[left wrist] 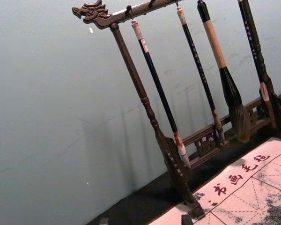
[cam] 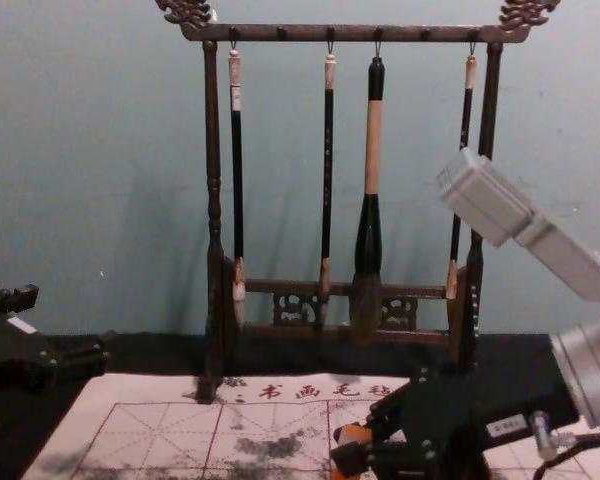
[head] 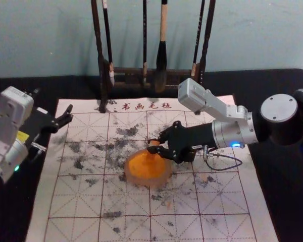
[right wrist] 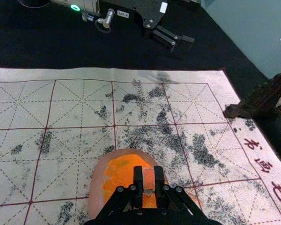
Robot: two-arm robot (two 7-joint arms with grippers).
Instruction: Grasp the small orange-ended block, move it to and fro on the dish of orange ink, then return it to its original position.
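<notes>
Mid-left, head view: left gripper (head: 54,103) hanging wide | centre: dish of orange ink (head: 164,176) lying on the mat (head: 222,189), block (right wrist: 149,179) poising over it | centre-right: right gripper (head: 153,146) pinching block; pressing too hard would be risking a skidding dish, tilting block, spilling ink

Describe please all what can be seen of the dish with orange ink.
The dish looks round, with a broad, pale pinkish rim; its material cannot be told for sure. Orange ink covers its middle, uneven toward the edge. It sits flat on the grid-lined, dark-spotted mat, in front of the brush rack. At the dish's far side, the right gripper holds the small block; whether the block touches the ink cannot be told.
</notes>
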